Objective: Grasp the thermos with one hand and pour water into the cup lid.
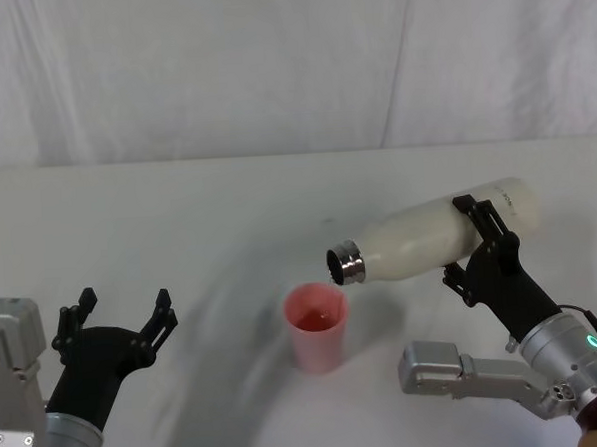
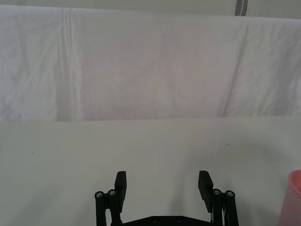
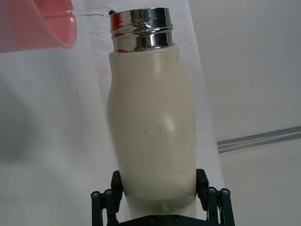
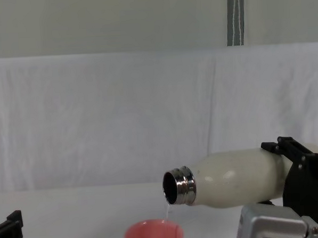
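The cream-white thermos (image 1: pixel 429 239) lies tipped almost level above the table, its steel neck (image 1: pixel 346 264) pointing left over the pink cup lid (image 1: pixel 317 326). My right gripper (image 1: pixel 480 244) is shut on the thermos's lower body; its fingers (image 3: pixel 117 188) clamp both sides. A thin stream of water (image 4: pixel 167 210) falls from the neck (image 4: pixel 178 186) into the cup lid (image 4: pixel 153 234). In the right wrist view the thermos (image 3: pixel 153 136) runs away from the camera with the cup lid (image 3: pixel 35 23) beyond its mouth. My left gripper (image 1: pixel 123 313) rests open at the near left, holding nothing.
A white cloth covers the table (image 1: pixel 178 220) and hangs as a backdrop (image 1: pixel 270 65) behind it. The left wrist view shows the open left gripper (image 2: pixel 163 183) over bare cloth, with the cup lid's edge (image 2: pixel 292 197) far off to one side.
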`<action>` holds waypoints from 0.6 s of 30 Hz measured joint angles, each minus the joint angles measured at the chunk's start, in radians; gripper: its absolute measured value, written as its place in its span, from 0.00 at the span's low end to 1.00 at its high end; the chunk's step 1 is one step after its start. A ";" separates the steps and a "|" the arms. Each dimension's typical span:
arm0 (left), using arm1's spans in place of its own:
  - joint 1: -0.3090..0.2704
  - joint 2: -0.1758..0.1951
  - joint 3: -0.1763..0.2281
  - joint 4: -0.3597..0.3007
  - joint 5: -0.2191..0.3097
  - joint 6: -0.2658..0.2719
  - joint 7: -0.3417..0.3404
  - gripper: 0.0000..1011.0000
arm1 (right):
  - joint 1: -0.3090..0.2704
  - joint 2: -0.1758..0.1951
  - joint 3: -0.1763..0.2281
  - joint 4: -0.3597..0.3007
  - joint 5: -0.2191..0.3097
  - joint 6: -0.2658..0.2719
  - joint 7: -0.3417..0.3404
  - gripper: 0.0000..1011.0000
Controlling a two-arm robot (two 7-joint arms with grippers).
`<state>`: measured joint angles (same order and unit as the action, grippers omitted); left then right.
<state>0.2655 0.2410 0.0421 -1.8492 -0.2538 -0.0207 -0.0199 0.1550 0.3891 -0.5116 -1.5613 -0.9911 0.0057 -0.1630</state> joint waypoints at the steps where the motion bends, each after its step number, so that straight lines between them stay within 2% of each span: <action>1: 0.000 0.000 0.000 0.000 0.000 0.000 0.000 0.99 | 0.000 0.000 0.000 0.000 0.000 0.000 0.000 0.95; 18: 0.000 0.000 0.000 0.000 0.000 0.000 0.000 0.99 | -0.001 -0.001 0.001 -0.001 0.002 0.000 0.000 0.95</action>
<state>0.2655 0.2410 0.0421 -1.8492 -0.2538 -0.0208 -0.0199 0.1539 0.3883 -0.5102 -1.5621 -0.9889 0.0060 -0.1631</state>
